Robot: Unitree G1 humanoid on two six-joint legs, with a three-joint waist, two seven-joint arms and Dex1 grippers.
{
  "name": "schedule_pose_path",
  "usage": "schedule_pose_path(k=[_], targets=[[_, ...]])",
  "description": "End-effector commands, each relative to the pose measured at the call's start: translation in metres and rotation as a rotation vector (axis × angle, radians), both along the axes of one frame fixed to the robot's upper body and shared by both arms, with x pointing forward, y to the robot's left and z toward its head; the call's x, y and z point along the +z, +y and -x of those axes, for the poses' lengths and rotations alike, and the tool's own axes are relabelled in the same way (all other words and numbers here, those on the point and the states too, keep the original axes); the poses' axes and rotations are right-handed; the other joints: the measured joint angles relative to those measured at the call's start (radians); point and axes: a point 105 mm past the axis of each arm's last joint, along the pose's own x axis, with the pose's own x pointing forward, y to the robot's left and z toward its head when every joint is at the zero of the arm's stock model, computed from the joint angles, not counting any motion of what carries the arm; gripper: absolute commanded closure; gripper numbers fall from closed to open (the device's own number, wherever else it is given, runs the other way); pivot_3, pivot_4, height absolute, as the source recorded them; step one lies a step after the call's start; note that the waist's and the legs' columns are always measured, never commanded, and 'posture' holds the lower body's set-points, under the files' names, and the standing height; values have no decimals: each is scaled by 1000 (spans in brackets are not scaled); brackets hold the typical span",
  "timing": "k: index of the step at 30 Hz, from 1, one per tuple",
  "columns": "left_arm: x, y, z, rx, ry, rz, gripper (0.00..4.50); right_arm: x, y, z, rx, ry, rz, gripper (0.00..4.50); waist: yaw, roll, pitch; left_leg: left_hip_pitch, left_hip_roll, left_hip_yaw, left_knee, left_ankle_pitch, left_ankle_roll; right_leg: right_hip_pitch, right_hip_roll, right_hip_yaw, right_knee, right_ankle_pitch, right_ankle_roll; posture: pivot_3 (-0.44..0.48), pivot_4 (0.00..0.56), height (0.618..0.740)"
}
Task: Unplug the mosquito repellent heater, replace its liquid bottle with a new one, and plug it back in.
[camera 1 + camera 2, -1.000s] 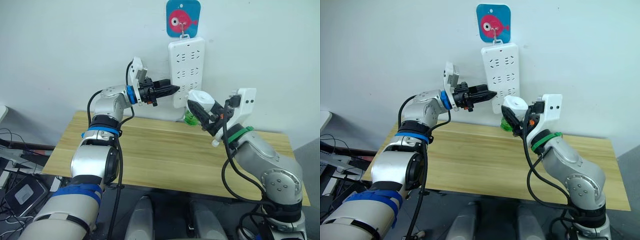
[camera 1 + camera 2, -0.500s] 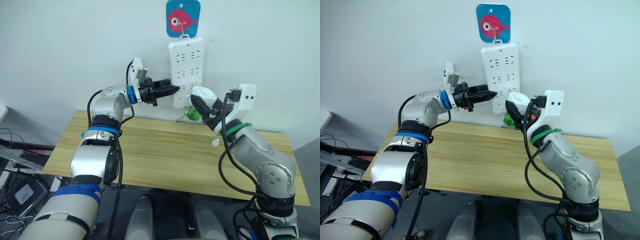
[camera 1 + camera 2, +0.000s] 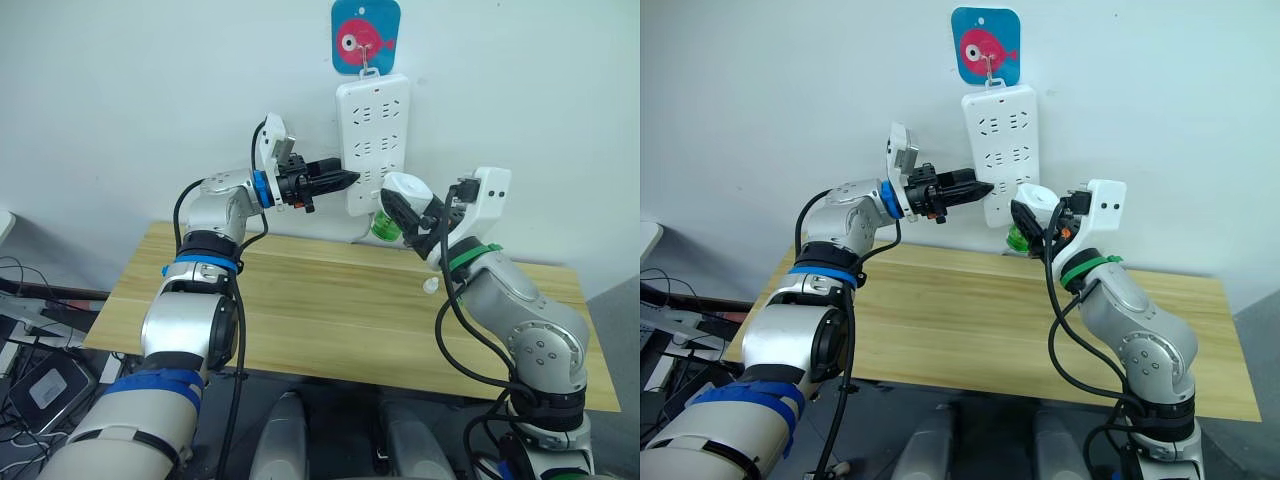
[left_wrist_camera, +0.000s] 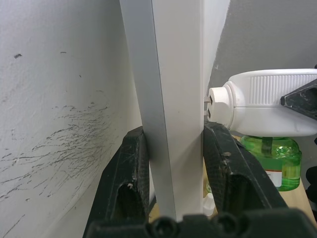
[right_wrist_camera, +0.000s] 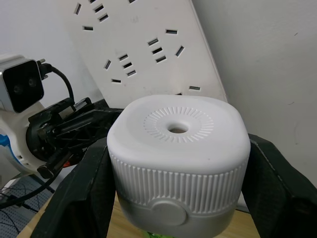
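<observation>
Since a second ago the right gripper has barely moved, and the small white rounded plastic mosquito repellent heater is now held just beside the lower part of the long white power strip. That strip is hung on the wall from a blue square hook plate with a pink fish, above the far edge of the light wooden worktop.

A small white cap-like piece is seen lying on the worktop right of the middle, under the right forearm.

The left arm is raised and bent, its forearm reaching along the wall. The left gripper is closed on the left edge of the power strip, one black finger on each face of it. The right arm is bent upward, its black fingers clamped on both sides of the heater.

In the left wrist view the heater's two plug pins are shown right at the strip's face, and a green liquid bottle is seen hanging beneath the heater. In the right wrist view the round vent hole in the ribbed top is shown.
</observation>
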Motion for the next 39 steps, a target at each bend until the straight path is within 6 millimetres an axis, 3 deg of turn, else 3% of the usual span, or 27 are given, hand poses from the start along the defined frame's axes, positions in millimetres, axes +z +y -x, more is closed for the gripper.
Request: schedule_pose_path(k=[1, 25, 39], targets=[[7, -7, 5, -37, -39, -10, 3249, 14, 3, 3, 21, -54, -12, 1445, 0, 0, 0, 0, 0, 0, 0, 0, 0, 0, 0, 0, 0, 0, 0, 117, 203, 740], [2, -9, 12, -74, -38, -20, 3249, 14, 3, -7, 16, -46, 8, 1445, -3, 0, 0, 0, 0, 0, -3, 0, 0, 0, 0, 0, -1, 0, 0, 127, 193, 740], [-1, -9, 15, -80, -43, -31, 3249, 9, -2, -25, -89, -127, 333, 1445, -13, 0, 0, 1, 0, 0, -4, 0, 0, -1, 0, 0, -1, 0, 0, 134, 197, 740]])
